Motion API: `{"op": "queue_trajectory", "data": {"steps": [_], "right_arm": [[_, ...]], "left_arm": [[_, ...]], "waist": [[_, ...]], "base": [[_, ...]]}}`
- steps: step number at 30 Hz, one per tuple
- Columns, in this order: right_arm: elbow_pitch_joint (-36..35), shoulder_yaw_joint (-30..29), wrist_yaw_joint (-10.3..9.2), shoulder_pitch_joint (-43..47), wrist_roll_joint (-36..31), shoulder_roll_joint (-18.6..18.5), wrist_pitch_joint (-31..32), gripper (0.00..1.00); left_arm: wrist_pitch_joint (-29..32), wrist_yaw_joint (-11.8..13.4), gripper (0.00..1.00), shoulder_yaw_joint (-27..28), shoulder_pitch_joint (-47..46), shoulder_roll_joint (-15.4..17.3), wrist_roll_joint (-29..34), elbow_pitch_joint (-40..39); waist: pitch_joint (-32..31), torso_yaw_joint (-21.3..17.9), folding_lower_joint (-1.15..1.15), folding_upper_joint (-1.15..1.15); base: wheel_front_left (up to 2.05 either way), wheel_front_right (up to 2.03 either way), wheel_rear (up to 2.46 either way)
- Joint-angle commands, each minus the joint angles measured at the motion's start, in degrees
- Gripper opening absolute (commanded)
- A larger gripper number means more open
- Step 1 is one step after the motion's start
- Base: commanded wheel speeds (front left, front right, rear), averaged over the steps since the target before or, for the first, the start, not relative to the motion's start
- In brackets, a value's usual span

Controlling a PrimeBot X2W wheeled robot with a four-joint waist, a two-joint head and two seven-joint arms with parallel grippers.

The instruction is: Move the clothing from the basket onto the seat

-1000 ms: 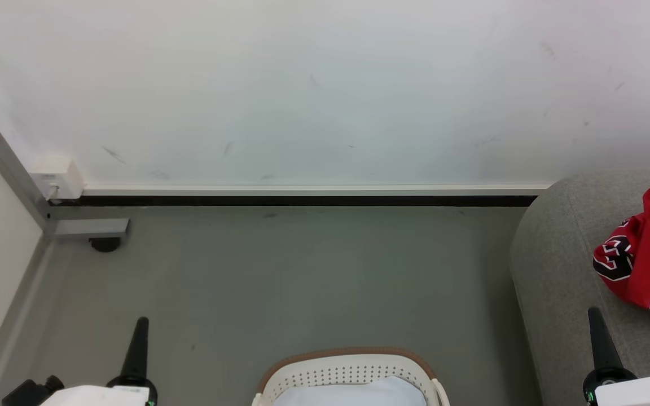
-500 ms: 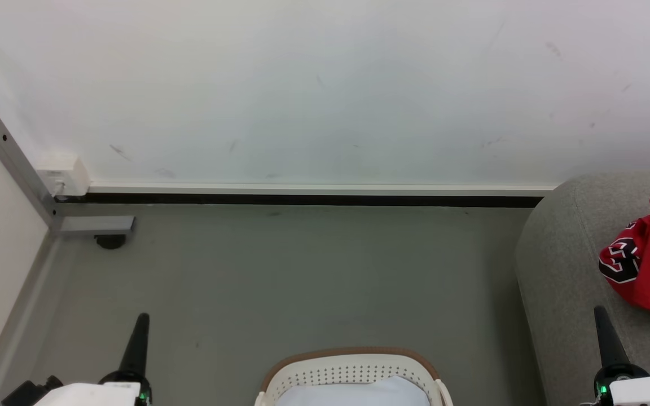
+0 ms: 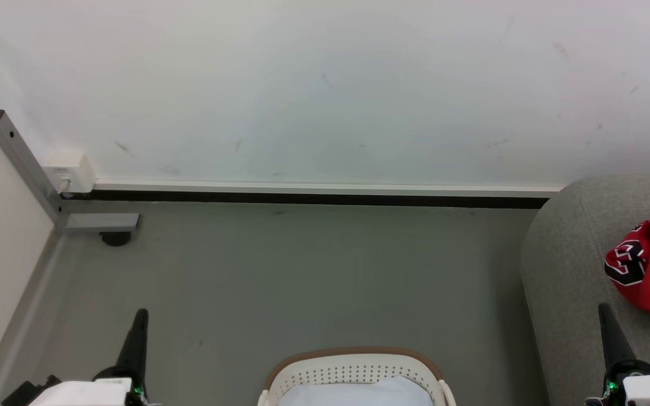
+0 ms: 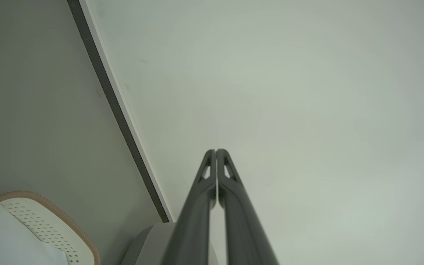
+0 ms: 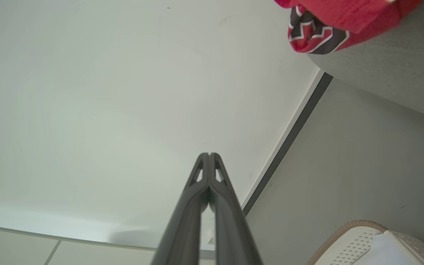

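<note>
Left claw [image 4: 216,150] and right claw [image 5: 209,154] sit pinched closed, empty, per wrist views. Head view shows clothing [image 3: 649,265] atop the seat [image 3: 562,282].

The right claw [image 5: 209,154] rises with its two dark fingers pressed together along their length and nothing between them, set against a pale wall [image 5: 105,92]. A dark skirting strip [image 5: 289,141] divides the wall from the grey floor [image 5: 344,165]. The red clothing [image 5: 329,14] lies at the edge of the grey seat [image 5: 388,73] nearest the wall, its black-and-white numeral facing the claw. The basket [image 5: 344,230] stands on the floor, well apart from the seat, with a pale cloth [image 5: 388,250] inside.
</note>
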Motion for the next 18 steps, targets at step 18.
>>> {"op": "queue_trajectory", "data": {"steps": [18], "right_arm": [[-0.52,-1.59,-0.11,-0.93,7.91,-0.24,2.21,0.0]], "left_arm": [[2.4,-0.19,0.0,0.68,-1.08,0.11,-8.27,-0.39]], "waist": [[0.11,0.89,0.0,0.0]], "base": [[0.0,0.0,0.0]]}}
